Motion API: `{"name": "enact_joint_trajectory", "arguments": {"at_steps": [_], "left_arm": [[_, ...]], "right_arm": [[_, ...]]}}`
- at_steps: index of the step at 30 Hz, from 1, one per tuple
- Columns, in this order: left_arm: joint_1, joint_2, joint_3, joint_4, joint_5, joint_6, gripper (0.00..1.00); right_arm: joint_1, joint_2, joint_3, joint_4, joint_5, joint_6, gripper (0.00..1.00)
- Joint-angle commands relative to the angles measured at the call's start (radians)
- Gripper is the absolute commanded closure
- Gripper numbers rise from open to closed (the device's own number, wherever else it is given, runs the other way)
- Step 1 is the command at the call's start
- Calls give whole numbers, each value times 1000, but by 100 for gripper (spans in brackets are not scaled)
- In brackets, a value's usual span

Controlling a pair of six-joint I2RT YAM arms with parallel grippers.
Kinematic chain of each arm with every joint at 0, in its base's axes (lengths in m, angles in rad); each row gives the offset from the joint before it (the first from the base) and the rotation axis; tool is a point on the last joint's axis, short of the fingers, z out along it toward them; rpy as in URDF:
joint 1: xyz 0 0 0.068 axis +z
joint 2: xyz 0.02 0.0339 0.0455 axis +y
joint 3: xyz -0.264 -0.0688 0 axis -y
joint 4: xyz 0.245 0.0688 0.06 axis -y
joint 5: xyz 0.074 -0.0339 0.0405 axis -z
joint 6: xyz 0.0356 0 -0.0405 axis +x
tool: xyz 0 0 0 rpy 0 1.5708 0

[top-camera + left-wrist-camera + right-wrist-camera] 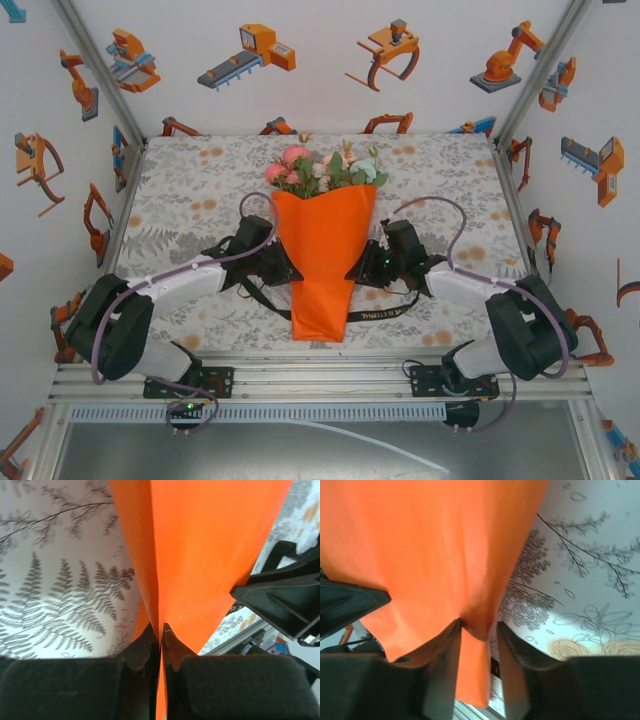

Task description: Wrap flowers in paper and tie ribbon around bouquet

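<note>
The paper [322,260] is pinched at 9 o'clock by the closed left gripper [161,635], likely securing the wrap. Its 3 o'clock fold is straddled by the part-open right gripper [479,625]

Orange paper cone [322,260] around pink flowers [320,168], black ribbon [385,312] lying underneath

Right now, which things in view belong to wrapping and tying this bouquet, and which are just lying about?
Part of the job:
flowers
orange paper, folded into a cone round the stems
black ribbon, showing on either side of the cone's narrow end

Just there:
leaf-print tablecloth
purple-grey cables
wall panels with robot pictures
</note>
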Motion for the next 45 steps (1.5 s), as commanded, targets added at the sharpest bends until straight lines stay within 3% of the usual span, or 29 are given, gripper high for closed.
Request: {"name": "enact_joint_trajectory", "arguments": {"at_steps": [1, 4, 6, 9, 12, 16, 24, 31, 34, 39, 45], "left_arm": [[1, 19, -1, 12, -37, 13, 75], [0, 72, 17, 52, -34, -2, 67], [-1, 95, 26, 56, -46, -10, 61], [-1, 85, 15, 65, -97, -4, 46], [2, 83, 14, 69, -133, 15, 40], [0, 124, 37, 107, -94, 1, 36], [-23, 205, 32, 263, -95, -122, 36], [-36, 204, 45, 249, -162, -141, 35], [-33, 166, 43, 186, -220, -109, 32], [-18, 102, 43, 86, -282, -58, 17], [-5, -45, 40, -22, -338, 12, 10]], "right_arm": [[10, 30, -3, 16, 47, -16, 59], [8, 72, 29, 16, 89, -32, 54], [8, 94, 69, -41, 159, -46, 38], [7, 114, 103, -46, 206, -71, 31], [-2, 154, 158, -55, 227, -110, 32], [-18, 236, 264, -99, 260, -179, 33], [-58, 374, 418, -86, 214, -262, 42], [-68, 468, 536, -105, 164, -288, 44], [-73, 450, 544, -127, 176, -290, 32], [-87, 346, 521, -195, 194, -300, 15], [-97, 130, 443, -271, 232, -294, 7]]}}
